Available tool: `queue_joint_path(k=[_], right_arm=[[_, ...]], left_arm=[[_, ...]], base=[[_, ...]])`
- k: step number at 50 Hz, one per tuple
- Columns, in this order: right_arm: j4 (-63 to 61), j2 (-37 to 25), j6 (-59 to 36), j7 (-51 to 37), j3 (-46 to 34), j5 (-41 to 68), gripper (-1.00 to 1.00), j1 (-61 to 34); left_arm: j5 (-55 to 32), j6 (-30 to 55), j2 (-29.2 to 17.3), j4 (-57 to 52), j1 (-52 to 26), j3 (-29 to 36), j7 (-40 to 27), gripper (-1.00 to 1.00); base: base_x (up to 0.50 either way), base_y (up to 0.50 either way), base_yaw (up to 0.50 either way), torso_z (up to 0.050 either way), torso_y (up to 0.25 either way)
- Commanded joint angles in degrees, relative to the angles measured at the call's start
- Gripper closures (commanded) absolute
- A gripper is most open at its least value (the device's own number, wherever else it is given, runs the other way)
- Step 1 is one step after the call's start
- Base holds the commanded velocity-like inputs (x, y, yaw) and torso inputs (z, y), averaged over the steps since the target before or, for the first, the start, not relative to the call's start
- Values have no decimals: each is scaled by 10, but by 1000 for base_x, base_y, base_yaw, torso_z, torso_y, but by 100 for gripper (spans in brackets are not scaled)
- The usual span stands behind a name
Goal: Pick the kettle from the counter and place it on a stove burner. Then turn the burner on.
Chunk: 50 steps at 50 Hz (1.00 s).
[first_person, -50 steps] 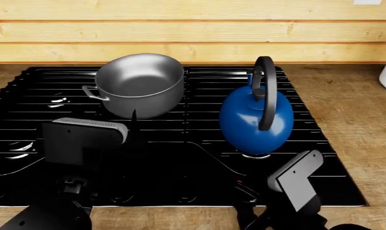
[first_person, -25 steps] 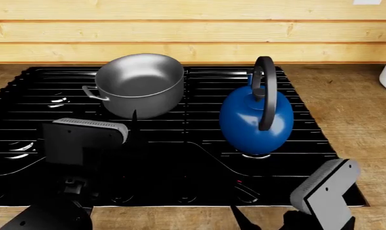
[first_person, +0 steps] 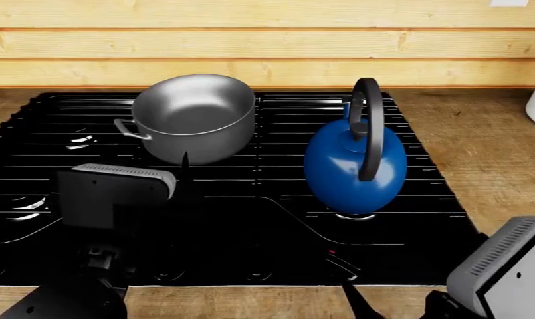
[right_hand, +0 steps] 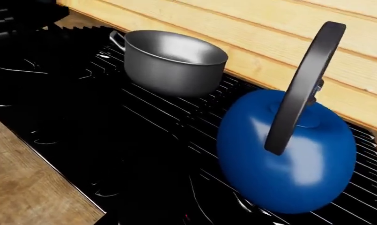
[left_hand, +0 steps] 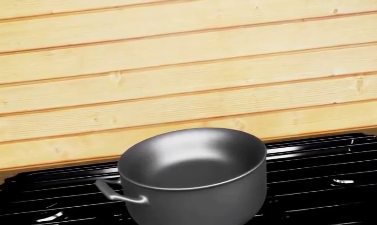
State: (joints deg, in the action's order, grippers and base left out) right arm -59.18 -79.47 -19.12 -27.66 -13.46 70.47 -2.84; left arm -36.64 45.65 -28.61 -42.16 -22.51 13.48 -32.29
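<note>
On the black grate over a front burner (first_person: 357,216) stands the kettle (first_person: 354,166), leaning a little, its arched handle up. Behind and to the kettle's left sits the grey pot (first_person: 195,117), well apart; wood worktop (first_person: 489,153) lies to the kettle's right. Neither tool shows its tips, so I cannot tell how either is set. Placing looks done; the knob turn remains. Risk: an arm reaching forward for the knobs may clip the leaning kettle and topple it.

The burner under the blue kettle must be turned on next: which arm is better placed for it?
Probably the right. Its tool is at the stove's front right corner, near the glossy blue rounded kettle on its burner. The left tool hangs nearer the grey steel pot. No knobs show clearly.
</note>
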Motion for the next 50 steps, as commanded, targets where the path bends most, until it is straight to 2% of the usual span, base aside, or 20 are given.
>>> queue_joint_path(k=[1, 27, 34, 35, 36, 37, 38, 39, 40, 41, 42, 43, 44, 45, 46, 47, 48, 50], right_arm=[[-8, -105, 140, -40, -65, -38, -100, 22], [-8, -105, 137, -69, -32, -25, -100, -9], [-8, -105, 161, -104, -21, -27, -100, -18], [-8, -19, 75, -190, 65, 59, -100, -104], [-8, 67, 2, -104, 151, -3, -100, -18], [-8, 153, 3, -18, 236, -3, -100, 68], [-8, 131, -54, 68, 322, 83, -100, 154], [-8, 138, -74, 116, 408, 166, -100, 240], [-8, 224, -160, 30, 494, 252, -100, 154], [-8, 183, -74, 116, 580, 166, -100, 240], [-8, 194, 5, 119, 666, 80, -100, 325], [-8, 174, -54, 92, 752, 166, -100, 411], [-8, 227, -140, 7, 838, 252, -100, 325], [-8, 213, -54, 92, 779, 166, -100, 411], [-8, 222, 17, 80, 797, 80, -100, 477], [-8, 203, -40, 38, 883, 166, -100, 464], [-8, 221, -126, -32, 969, 252, -100, 378], [-8, 258, -298, -179, 948, 424, -100, 206]], left_arm=[[0, -1, -2, -1, 1, 2, -2, -100], [-15, 7, -5, -8, -6, -5, -9, -100], [-18, 5, -6, -8, -7, -9, -9, -100], [-15, 1, -6, -5, -4, -8, -8, -100], [-13, -1, -6, -3, -2, -7, -8, -100], [-13, -1, -6, -3, -2, -6, -8, -100], [-15, 0, -6, -5, -2, -7, -9, -100], [-17, 2, -6, -7, -3, -9, -10, -100], [-17, 3, -7, -7, -4, -8, -11, -100], [-14, 0, -7, -6, -2, -7, -10, -100], [-13, -2, -7, -5, 0, -6, -10, -100], [-12, -4, -6, -4, 2, -5, -9, -100], [-9, -8, -6, -2, 4, -4, -8, -100], [-8, -9, -6, -1, 4, -4, -7, -100], [-9, -9, -6, 0, 4, -4, -8, -100], [-12, -6, -6, -3, 2, -6, -9, -100], [-13, -6, -6, -3, 2, -7, -9, -100], [-12, -13, -7, -4, 6, -10, -9, -100]], base=[[0, 0, 0, 0, 0], [0, 0, 0, 0, 0], [0, 0, 0, 0, 0], [0, 0, 0, 0, 0], [0, 0, 0, 0, 0], [0, 0, 0, 0, 0], [0, 0, 0, 0, 0], [0, 0, 0, 0, 0], [0, 0, 0, 0, 0], [0, 0, 0, 0, 0], [0, 0, 0, 0, 0], [0, 0, 0, 0, 0], [0, 0, 0, 0, 0], [0, 0, 0, 0, 0], [0, 0, 0, 0, 0], [0, 0, 0, 0, 0], [0, 0, 0, 0, 0], [0, 0, 0, 0, 0]])
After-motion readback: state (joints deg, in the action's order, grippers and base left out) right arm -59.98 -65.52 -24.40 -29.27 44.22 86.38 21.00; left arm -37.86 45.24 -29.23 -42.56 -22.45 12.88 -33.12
